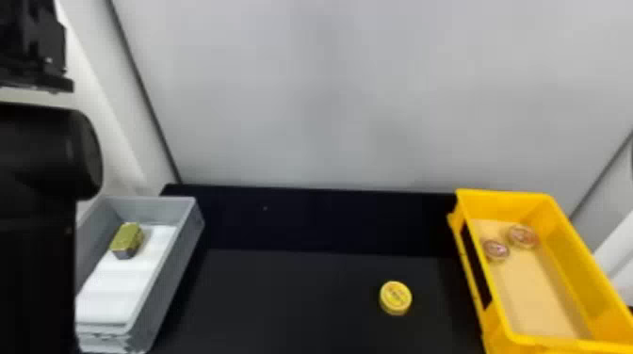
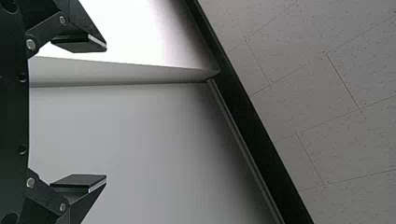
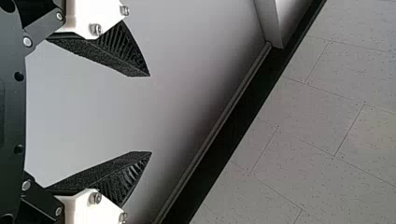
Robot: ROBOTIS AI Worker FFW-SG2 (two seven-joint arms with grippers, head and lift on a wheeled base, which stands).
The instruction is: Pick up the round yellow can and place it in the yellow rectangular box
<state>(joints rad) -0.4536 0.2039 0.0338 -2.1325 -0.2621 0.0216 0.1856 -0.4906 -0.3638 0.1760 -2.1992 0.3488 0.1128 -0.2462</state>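
Observation:
The round yellow can lies flat on the black table, right of the middle in the head view. To its right stands the yellow rectangular box, holding two small round reddish tins at its far end. At the left edge of the head view is my raised left arm, with my left gripper partly seen at the top corner. In the left wrist view my left gripper is open and has nothing between its fingers. My right gripper stands open and unloaded in the right wrist view, facing wall and ceiling.
A grey box at the left holds a white sheet and a small green-gold block. The black table spans the space between the two boxes. A light grey wall rises behind it.

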